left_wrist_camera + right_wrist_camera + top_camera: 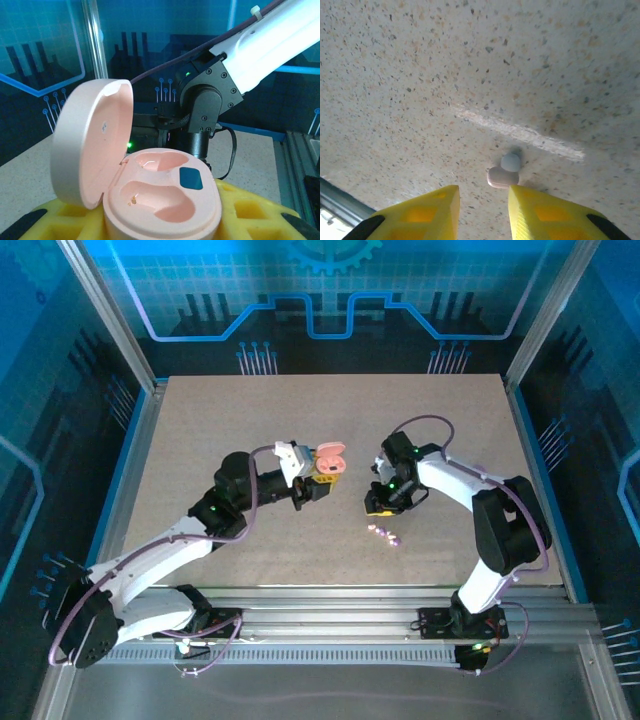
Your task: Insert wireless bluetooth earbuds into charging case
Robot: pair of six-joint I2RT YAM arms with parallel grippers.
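Earbuds (383, 533) are lying loose on the table (250, 410), right of centre. At left, the left gripper (326, 477) is clamping the pink charging case (165, 200), lid standing open; the right gripper (482, 202) is hovering over one pinkish earbud (501, 177), jaws slightly parted, gripping nothing.
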